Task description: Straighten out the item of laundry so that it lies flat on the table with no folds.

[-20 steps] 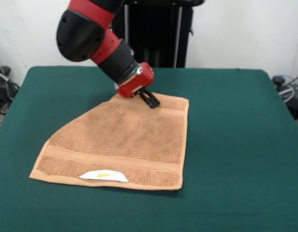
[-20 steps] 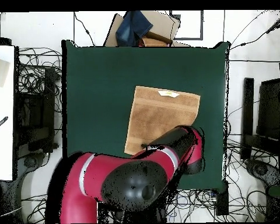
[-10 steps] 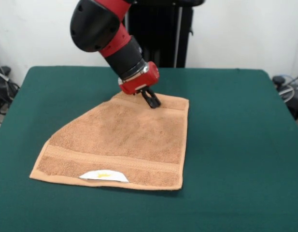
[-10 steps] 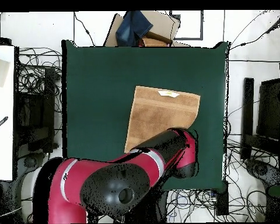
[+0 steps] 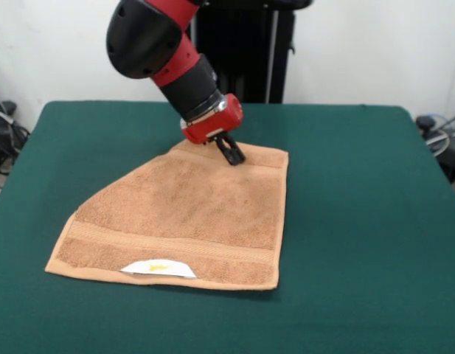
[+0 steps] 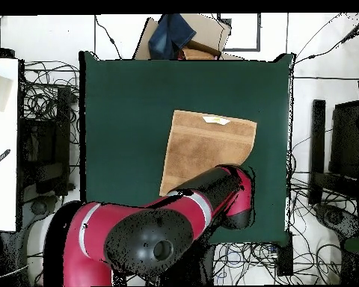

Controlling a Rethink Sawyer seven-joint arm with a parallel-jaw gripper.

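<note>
The item of laundry (image 5: 190,214), a light orange-tan terry towel, lies on the dark green table (image 5: 360,184) left of centre. Its near edge carries a white label (image 5: 159,268) with a yellow mark. Its left side runs diagonally, so the far left corner looks folded in. My gripper (image 5: 233,153) points down at the towel's far edge, at or just above the cloth. In the overhead view the towel (image 6: 205,146) and its label (image 6: 216,119) show on the table (image 6: 123,112), and my red arm (image 6: 212,198) covers the towel's lower end and hides the gripper.
A cardboard box holding blue cloth (image 6: 182,37) sits beyond the table's top edge in the overhead view. Cables lie on the floor on both sides. A white surface (image 6: 3,142) stands at the left.
Over the last second my arm's upper part swung to the right in the front view and the gripper stayed in place. The towel has not moved.
</note>
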